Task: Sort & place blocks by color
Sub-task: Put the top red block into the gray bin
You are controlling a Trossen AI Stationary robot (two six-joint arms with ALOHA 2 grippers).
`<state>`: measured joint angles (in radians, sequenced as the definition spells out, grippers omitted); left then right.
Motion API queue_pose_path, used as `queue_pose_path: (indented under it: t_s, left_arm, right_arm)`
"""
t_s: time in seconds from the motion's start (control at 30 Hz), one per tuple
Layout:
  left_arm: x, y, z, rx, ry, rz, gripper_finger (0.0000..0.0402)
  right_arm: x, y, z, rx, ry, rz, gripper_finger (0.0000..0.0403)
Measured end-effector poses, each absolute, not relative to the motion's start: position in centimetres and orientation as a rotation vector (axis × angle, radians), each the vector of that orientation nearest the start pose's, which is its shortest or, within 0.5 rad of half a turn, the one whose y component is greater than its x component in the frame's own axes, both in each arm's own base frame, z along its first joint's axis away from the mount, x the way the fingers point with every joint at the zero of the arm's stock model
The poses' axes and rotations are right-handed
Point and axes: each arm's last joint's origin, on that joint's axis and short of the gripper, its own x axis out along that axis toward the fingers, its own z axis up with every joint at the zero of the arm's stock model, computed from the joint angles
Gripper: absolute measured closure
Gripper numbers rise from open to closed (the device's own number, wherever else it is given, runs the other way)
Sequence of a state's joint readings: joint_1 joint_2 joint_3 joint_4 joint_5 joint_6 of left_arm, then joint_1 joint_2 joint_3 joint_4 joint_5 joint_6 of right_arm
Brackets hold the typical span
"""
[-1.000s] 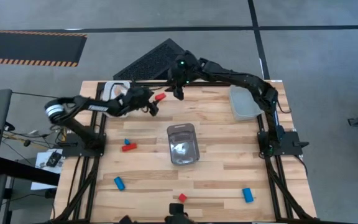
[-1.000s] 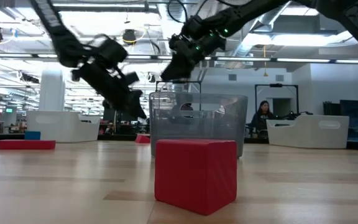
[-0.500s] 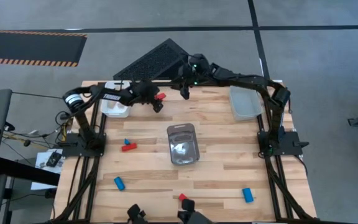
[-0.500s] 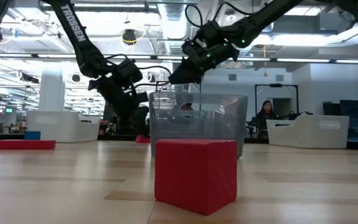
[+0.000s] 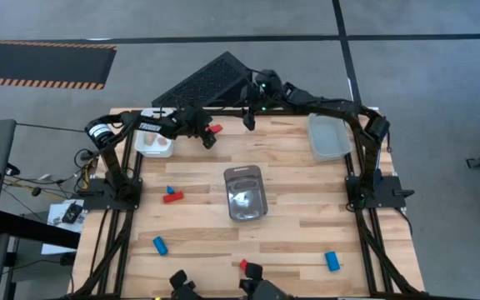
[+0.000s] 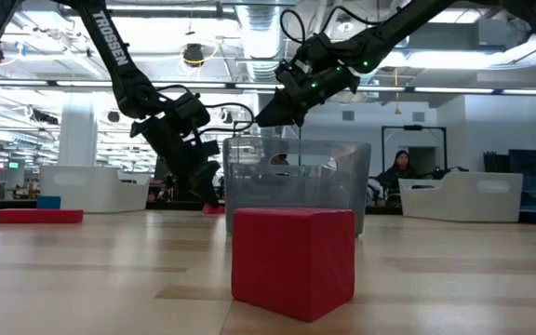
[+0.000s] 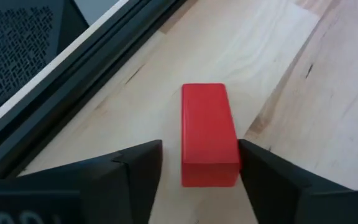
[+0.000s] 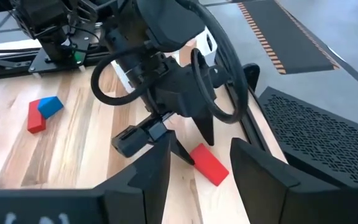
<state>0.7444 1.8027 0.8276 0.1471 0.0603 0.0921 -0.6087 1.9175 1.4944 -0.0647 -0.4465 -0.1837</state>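
The left gripper [image 5: 210, 137] is low at the far edge of the table [image 5: 307, 233]; its jaws stand apart around a red block [image 7: 209, 134], one finger [image 7: 135, 171] on each long side; the right-hand finger looks to touch the block while a slit shows on the other side, so it straddles the block rather than clamps it; the block lies flat on the wood, its far end jutting beyond the fingertips towards the table's black rail.

The right gripper [image 5: 247, 122] hangs above the table just beside the left one, towards the right; its jaws are parted and hold nothing; in its wrist view the red block sits ahead of it, between its fingers and the left arm.

Behind the left gripper, towards its base, is a white tray [image 5: 154, 143]; nearer the front from it lie a red and blue pair [image 5: 172, 195]; a clear bin [image 5: 245, 192] stands mid-table, in front of both grippers; a blue block [image 5: 159, 245] lies at front left, another blue block [image 5: 332, 261] at front right, and a red cube [image 6: 292, 261] at the front edge; a grey tray [image 5: 328, 137] sits to the right of the right gripper.
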Motion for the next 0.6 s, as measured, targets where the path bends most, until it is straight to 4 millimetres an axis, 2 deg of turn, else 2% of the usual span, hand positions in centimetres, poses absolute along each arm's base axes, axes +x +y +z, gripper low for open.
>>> queue_pose_path:
  t_s: [0.27, 0.5, 0.6]
  left_arm:
    - [24.7, 22.4, 12.0, -0.252, 0.797, 0.589, 0.0294]
    - [24.7, 22.4, 12.0, -0.253, 0.801, 0.591, 0.0286]
    - [24.7, 22.4, 12.1, -0.256, 0.799, 0.610, 0.0287]
  right_arm:
    - [37.2, -23.6, 26.1, 0.064, 0.436, -0.104, 0.0212]
    - [37.5, -23.0, 25.9, 0.071, 0.459, -0.086, 0.0212]
    - [36.7, -23.0, 26.0, 0.059, 0.457, -0.093, 0.0213]
